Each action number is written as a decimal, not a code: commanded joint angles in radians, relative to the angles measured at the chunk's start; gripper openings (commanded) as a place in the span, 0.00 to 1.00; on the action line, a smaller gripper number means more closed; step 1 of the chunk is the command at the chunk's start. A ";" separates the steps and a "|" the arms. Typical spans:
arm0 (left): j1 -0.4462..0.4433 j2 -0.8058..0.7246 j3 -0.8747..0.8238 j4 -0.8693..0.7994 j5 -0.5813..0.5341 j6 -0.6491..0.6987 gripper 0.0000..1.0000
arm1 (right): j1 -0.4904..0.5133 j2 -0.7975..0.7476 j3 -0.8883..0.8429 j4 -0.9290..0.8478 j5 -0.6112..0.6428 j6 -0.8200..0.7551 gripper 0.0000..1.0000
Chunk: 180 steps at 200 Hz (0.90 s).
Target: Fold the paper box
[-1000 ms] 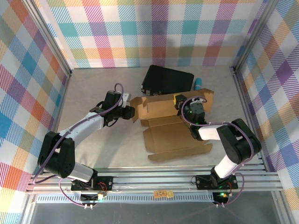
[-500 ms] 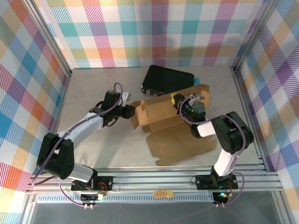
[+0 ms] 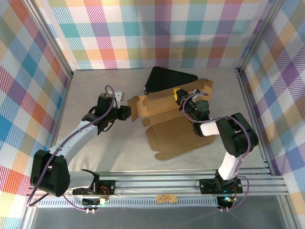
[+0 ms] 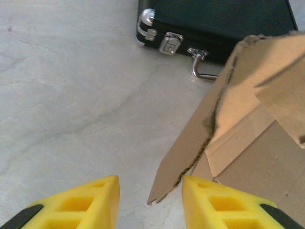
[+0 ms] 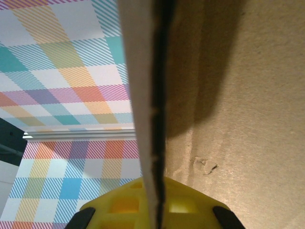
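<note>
Grey table point(image 3: 124, 152): right gripper point(image 3: 178, 94), reaching forward, clamps paper box point(image 3: 176, 133).

**Left jaws apart, right jaws pinched**

In the top view the left arm point(image 3: 78, 136) reaches long and low from its base toward one o'clock. Its wrist is bent so the left gripper point(image 3: 127, 113) faces three o'clock, with the yellow fingers point(image 4: 95, 202) apart and clasping nothing. The right arm point(image 3: 238, 138) rises toward twelve o'clock, folds at the elbow and runs back toward ten o'clock. The right gripper point(image 3: 178, 94) is clamped on an edge of the paper box point(image 3: 176, 136), with a yellow pad point(image 5: 124, 205) on either side.
</note>
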<state>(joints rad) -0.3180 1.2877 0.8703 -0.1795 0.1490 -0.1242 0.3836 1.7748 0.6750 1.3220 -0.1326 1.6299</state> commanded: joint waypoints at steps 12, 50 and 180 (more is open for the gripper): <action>0.019 0.085 0.019 0.020 0.081 0.029 0.36 | 0.009 -0.016 0.012 0.070 -0.009 0.005 0.00; 0.021 0.106 0.034 0.044 0.006 0.025 0.37 | 0.011 -0.017 0.021 0.053 -0.009 0.003 0.00; 0.091 0.229 0.070 0.107 0.222 -0.038 0.34 | 0.021 -0.009 0.078 -0.004 -0.007 0.005 0.00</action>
<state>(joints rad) -0.1596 1.5200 0.9073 -0.1230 0.2810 -0.2062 0.3954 1.7748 0.7128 1.2945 -0.1329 1.6337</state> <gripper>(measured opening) 0.339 0.067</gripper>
